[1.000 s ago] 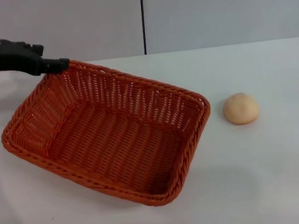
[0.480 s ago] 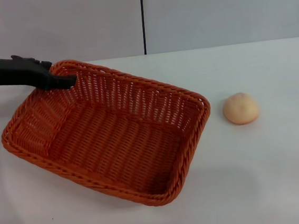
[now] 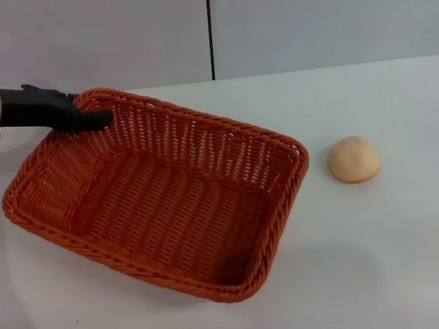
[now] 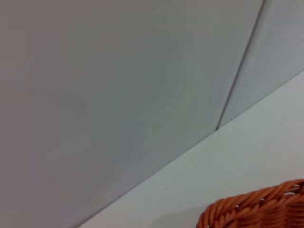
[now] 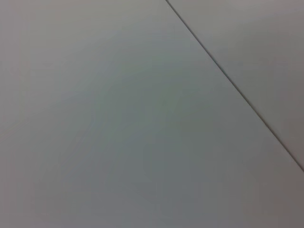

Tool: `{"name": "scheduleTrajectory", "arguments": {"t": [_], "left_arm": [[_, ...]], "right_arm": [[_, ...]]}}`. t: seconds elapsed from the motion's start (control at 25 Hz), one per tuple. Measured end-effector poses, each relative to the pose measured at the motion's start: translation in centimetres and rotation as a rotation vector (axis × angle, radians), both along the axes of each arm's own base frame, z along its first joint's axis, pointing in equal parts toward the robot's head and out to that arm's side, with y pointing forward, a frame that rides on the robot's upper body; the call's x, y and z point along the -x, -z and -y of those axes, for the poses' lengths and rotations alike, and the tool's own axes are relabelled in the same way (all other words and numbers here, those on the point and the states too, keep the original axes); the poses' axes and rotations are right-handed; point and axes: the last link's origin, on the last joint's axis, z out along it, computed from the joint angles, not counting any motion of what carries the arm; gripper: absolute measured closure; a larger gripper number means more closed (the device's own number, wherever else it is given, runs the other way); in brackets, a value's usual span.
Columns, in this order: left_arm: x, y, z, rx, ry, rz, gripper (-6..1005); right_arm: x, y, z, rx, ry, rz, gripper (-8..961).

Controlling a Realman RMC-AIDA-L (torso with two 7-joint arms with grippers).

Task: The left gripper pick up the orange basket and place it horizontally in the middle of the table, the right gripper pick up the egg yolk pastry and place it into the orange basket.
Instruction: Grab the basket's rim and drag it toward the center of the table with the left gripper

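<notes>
The orange basket (image 3: 161,201) lies skewed on the white table (image 3: 399,256), left of centre, its long side running from back left to front right. My left gripper (image 3: 97,118) reaches in from the left and sits at the basket's far left corner, its black tip over the braided rim and dipping inside. A piece of that rim (image 4: 256,209) shows in the left wrist view. The egg yolk pastry (image 3: 353,159) rests on the table to the right of the basket, apart from it. My right gripper is out of view; its wrist view holds only wall.
Light grey wall panels with a dark vertical seam (image 3: 210,29) stand behind the table. White tabletop stretches to the right of the pastry and in front of the basket.
My left gripper came down and slightly right, from above the basket's far left corner onto its rim, then held nearly still. Basket and pastry stayed put.
</notes>
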Motion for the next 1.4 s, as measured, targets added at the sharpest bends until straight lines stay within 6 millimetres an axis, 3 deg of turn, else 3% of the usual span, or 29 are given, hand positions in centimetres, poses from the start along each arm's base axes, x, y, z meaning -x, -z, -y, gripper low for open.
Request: {"name": "scheduleTrajectory", "arguments": {"t": [0.12,0.56,0.92,1.4], "left_arm": [[0.0,-0.1,0.0,-0.012,0.001,0.001,324],[-0.1,-0.2,-0.2,-0.023,0.0,0.008,757],[-0.1,-1.0,-0.3,-0.058,-0.042,0.041,780],[-1.6,-4.4,0.8,-0.097,-0.072,0.346,794]], "right_arm": [[-0.1,0.0,0.1,0.0,0.002,0.001,188],[-0.3,-0.2,0.3,-0.009,0.011,-0.001,188],[-0.2,-0.3,0.2,-0.015,0.01,-0.002,189],[-0.1,-0.3,-0.1,-0.016,0.006,-0.003,189]]}}
